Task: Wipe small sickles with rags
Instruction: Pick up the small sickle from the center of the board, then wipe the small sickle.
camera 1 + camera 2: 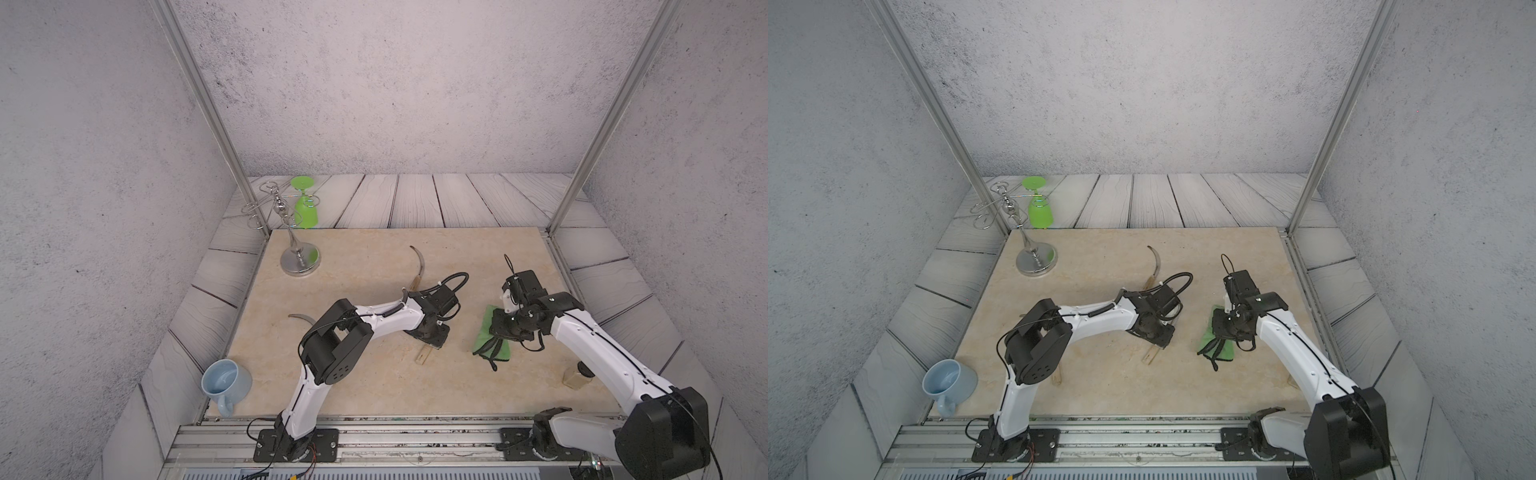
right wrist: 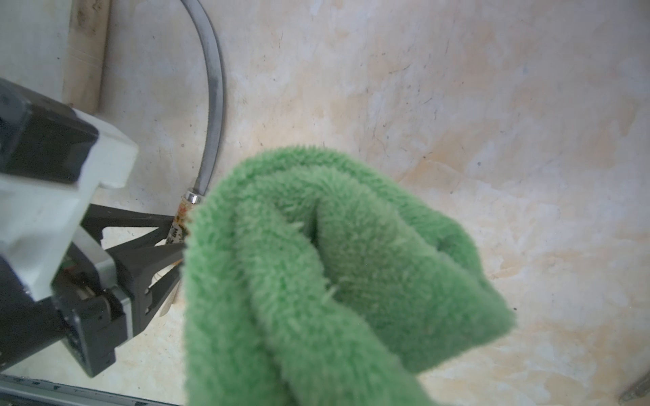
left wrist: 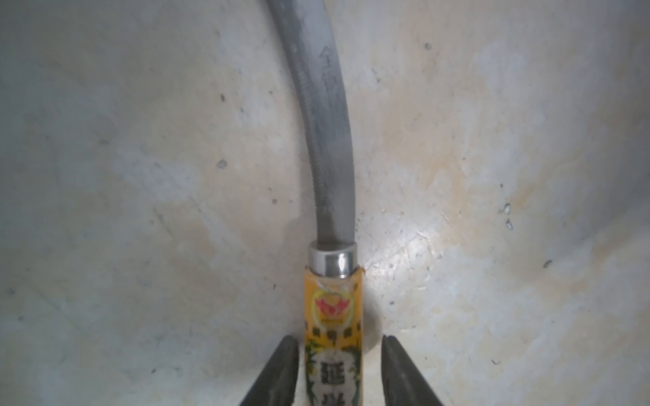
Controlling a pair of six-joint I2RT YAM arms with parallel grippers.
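The left gripper (image 3: 339, 338) stands slightly spread, its jaws either side of a sickle (image 3: 330, 140) handle lying on the table (image 3: 140, 175), with a gap showing on one side; the blade curves away ahead of it. The right gripper (image 1: 500, 328) pinches the bunched rag (image 2: 316, 263), near the left gripper. A second sickle (image 1: 417, 259) lies beyond the left wrist.

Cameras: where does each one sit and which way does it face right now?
Both top views: high behind the robot, looking down over the table; left arm and right arm show.
Left wrist: on the left arm, facing a sickle; its jaws flank the handle.
Right wrist: on the right arm, facing the rag; left gripper shows.
Shared: wrist views, same sickle.
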